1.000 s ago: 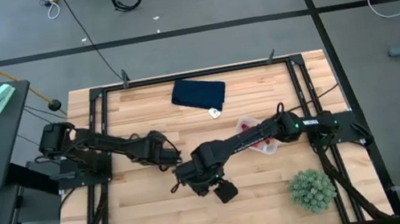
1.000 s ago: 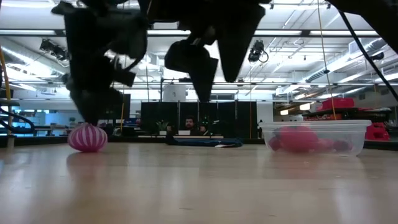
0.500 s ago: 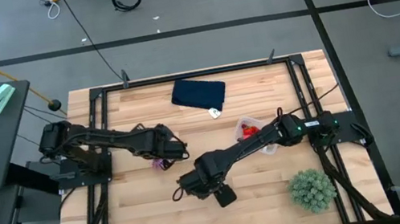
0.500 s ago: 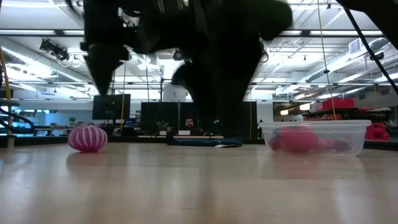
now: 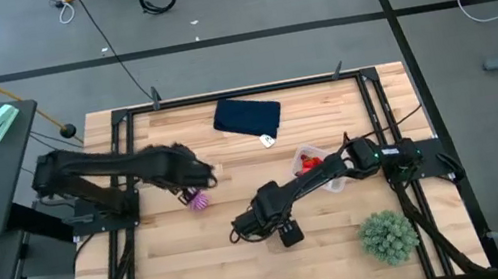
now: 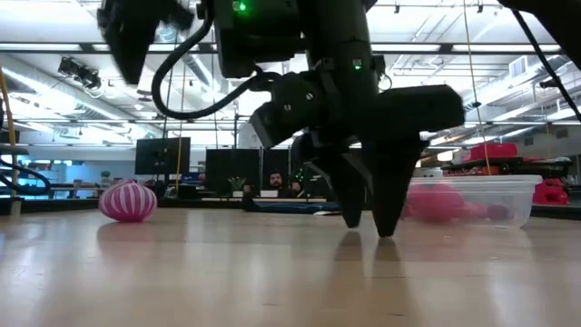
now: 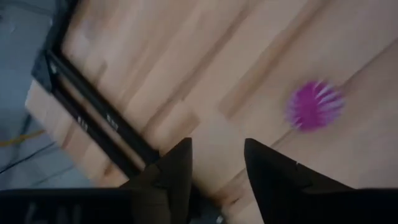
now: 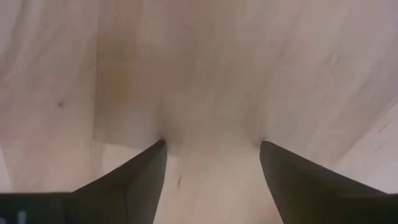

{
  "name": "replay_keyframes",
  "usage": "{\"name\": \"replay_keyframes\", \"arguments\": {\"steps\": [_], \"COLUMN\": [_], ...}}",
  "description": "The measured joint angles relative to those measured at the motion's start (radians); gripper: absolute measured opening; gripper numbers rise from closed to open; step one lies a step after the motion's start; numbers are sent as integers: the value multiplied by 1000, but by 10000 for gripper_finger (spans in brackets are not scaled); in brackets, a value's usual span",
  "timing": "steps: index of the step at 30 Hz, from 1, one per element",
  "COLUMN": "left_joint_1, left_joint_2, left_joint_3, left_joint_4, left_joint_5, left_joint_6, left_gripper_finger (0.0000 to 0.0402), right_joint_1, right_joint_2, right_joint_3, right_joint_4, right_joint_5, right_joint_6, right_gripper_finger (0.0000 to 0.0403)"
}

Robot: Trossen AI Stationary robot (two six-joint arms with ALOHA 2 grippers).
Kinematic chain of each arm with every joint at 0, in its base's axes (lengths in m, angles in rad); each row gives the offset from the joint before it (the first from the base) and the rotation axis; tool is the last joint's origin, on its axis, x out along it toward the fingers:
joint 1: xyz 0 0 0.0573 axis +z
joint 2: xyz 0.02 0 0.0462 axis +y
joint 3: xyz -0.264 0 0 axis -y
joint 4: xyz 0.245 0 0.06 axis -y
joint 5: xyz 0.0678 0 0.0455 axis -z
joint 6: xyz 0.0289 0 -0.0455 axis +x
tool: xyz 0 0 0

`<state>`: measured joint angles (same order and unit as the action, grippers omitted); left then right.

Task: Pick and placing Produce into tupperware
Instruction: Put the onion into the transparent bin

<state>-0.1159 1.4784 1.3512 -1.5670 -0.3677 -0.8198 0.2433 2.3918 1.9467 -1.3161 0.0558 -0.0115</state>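
Observation:
A round pink-and-white striped piece of produce rests on the wood table at mid left. My left gripper hangs open just above and beyond it, touching nothing. The clear tupperware stands right of centre with red and pink produce inside; my right arm crosses over part of it. My right gripper points down near the table's middle, open, its fingertips low at the bare tabletop with nothing between them.
A folded navy cloth lies at the far middle, with a small white tag next to it. A bushy green plant stands at the near right. Bare wood lies along the near left and the near edge.
My left gripper has risen off the striped produce and drawn back toward the table's left and far side; the produce stays on the table where it was. My right gripper has come down to the tabletop near the middle.

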Motion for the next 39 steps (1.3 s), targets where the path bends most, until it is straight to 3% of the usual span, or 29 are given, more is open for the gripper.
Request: {"name": "replay_keyframes", "arguments": {"steps": [5, 10, 17, 20, 23, 29, 39], "left_joint_1": [1, -4, -6, -6, -6, -6, -6], "left_joint_2": [-116, -266, -446, -481, -491, -466, -404], "left_joint_3": [155, 296, 361, 361, 361, 360, 359], "left_joint_4": [-1, -3, 83, 111, 118, 119, 126], "left_joint_5": [-72, -129, -223, -259, -287, -294, -294], "left_joint_6": [-7, -33, -28, 6, 20, 47, 142], "left_gripper_finger": [117, 88, 62, 55, 52, 52, 50], "right_joint_1": [-20, -43, -84, -87, -92, -128, -203], "right_joint_2": [-128, -311, -434, -383, -331, -172, -34], "right_joint_3": [0, -98, -483, -607, -631, -527, -324], "right_joint_4": [146, 449, 1187, 1453, 1705, 1697, 1698], "right_joint_5": [-13, -45, -206, -177, -153, -152, -151], "right_joint_6": [-55, -64, -18, -66, -135, -110, -51], "right_gripper_finger": [268, 268, 268, 268, 268, 268, 268]}}
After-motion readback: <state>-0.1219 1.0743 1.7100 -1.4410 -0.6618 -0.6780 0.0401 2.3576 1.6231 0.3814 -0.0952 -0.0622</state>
